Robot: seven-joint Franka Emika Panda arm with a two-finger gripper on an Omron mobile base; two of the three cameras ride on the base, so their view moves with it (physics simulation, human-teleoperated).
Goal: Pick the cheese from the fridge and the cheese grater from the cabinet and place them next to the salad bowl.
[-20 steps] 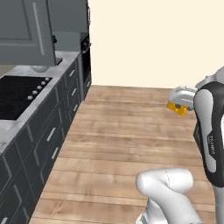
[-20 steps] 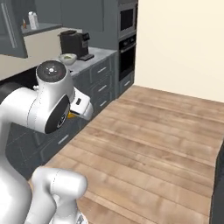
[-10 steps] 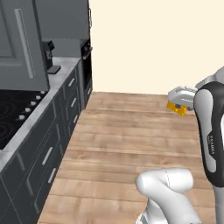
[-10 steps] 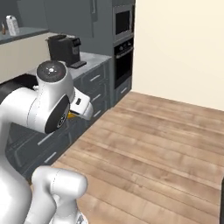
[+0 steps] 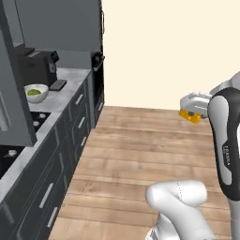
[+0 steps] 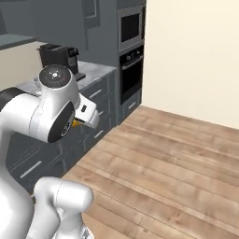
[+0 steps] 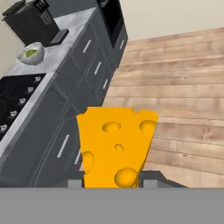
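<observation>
1. A dark wall cabinet at the far left of the left base view is cut off by the frame, and it hides part of the black stove beneath it.
2. The salad bowl, pale and round with green pieces inside, sits on the mottled grey counter. It is just beside a boxy black coffee machine, at the counter's far end.
3. Dark drawer fronts with pale bar handles run along the counter's face. A tall dark oven column closes the row at the far end.
4. Bare plank wood floor stretches right from the drawers to a plain cream wall, leaving wide open room.
5. The gripper hangs above that floor, well apart from the counter. Much of it is hidden behind the white arm in the left base view.
6. The cheese, a yellow-orange wedge pitted with round holes, is clamped between the two dark fingertips in the hand view. Its lower end is hidden behind the grey gripper body.
7. From the right base view, only a sliver of the cheese peeks out under the white hand. The fingers there are hard to make out.
</observation>
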